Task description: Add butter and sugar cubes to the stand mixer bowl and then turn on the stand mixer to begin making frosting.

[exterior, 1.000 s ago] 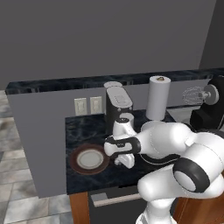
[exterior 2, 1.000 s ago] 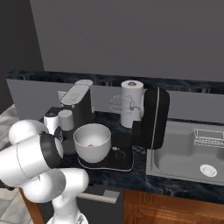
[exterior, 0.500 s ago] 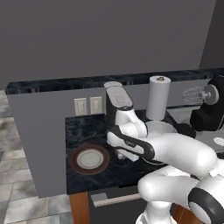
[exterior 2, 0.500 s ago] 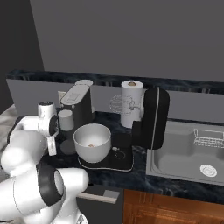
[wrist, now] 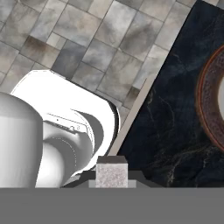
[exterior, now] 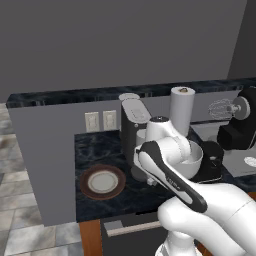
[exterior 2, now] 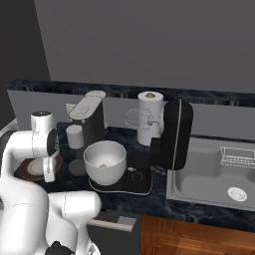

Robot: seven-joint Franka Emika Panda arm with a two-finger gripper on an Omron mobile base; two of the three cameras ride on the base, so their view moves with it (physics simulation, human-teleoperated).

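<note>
In the hand view my gripper point(wrist: 112, 178) points down over the counter's front edge, left of the brown-rimmed plate point(wrist: 205, 109). It is shut on a small whitish sugar cube point(wrist: 112, 174) between its dark fingertips. The off-white stand mixer bowl point(exterior 2: 105, 160) sits on the flat base of the black stand mixer point(exterior 2: 174, 133), with the wire whisk point(exterior 2: 135, 119) raised behind it. A tiny tan piece point(exterior 2: 103, 166) lies at the bowl's bottom. My arm covers most of the bowl point(exterior: 196, 156) in the left base view. The butter is out of view.
A dark grey coffee machine point(exterior: 133, 125) with a small cup point(exterior 2: 74, 136) stands left of the bowl. A paper towel roll point(exterior 2: 150, 117) stands behind it. The plate point(exterior: 102, 182) lies at the counter's left. A steel sink point(exterior 2: 214, 179) is on the right.
My arm has swung away from the coffee machine and its elbow has come toward the cameras. The bowl, the mixer and the plate have not moved.
</note>
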